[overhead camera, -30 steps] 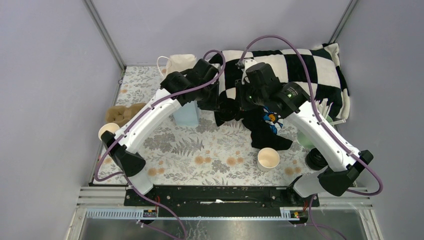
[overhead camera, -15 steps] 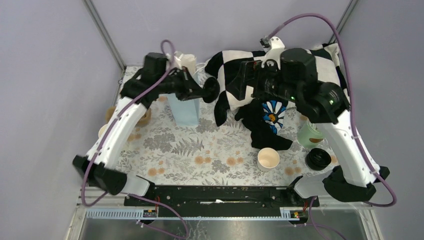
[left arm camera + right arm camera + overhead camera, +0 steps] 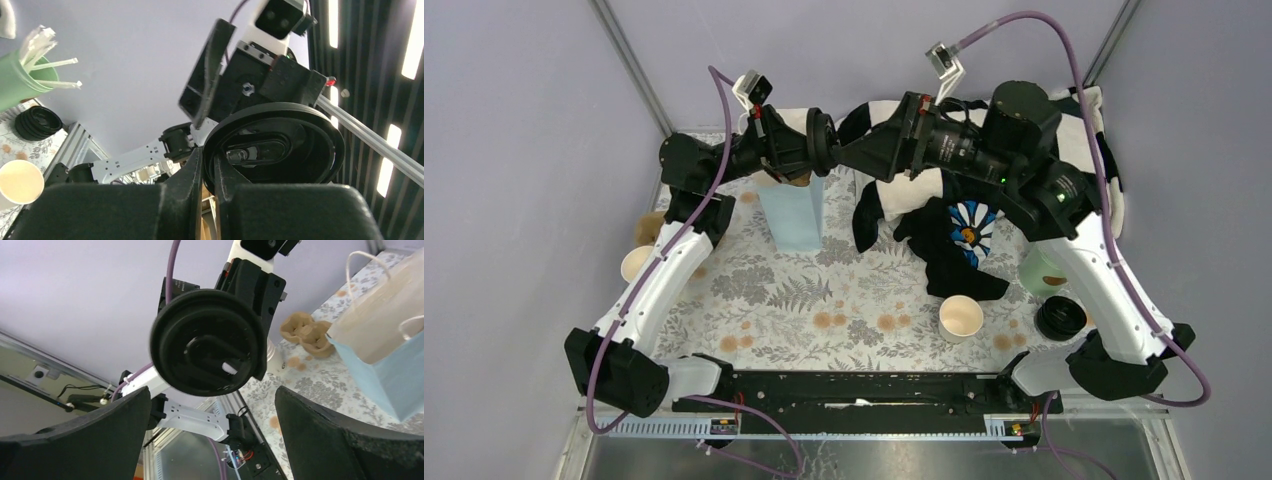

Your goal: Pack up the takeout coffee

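- Step in hand, as judged: fitting the black lid to the cream paper cup before packing.
- The cup stood open and lidless on the floral table. It was near the front edge, right of centre, well apart from both grippers.
- Left gripper: clenched on the lid's rim. This was an edge pinch only, and most of the disc stood free beyond the fingertips.
- Right gripper: released, jaws spread wide to either side of the lid, touching nothing.
- Correct procedure called for the right arm to move in and close on the lid, taking it over from the left.
- The lid was held on edge, one face turned toward the right wrist camera. It needed turning flat, underside down, and centring over the cup's mouth before descent.
- Caution: an edge pinch lets a lid pivot, so seating pressure had to be applied evenly around the rim.
- Caution: the empty cup looked light enough to tip. The left gripper, once freed, was available to steady it.
- Pose: both arms were lifted high over the back of the table, wrists roughly level and pointing tip to tip.
- In the top view their meeting point lay just over the upright blue paper bag, the likely destination for the lidded cup.
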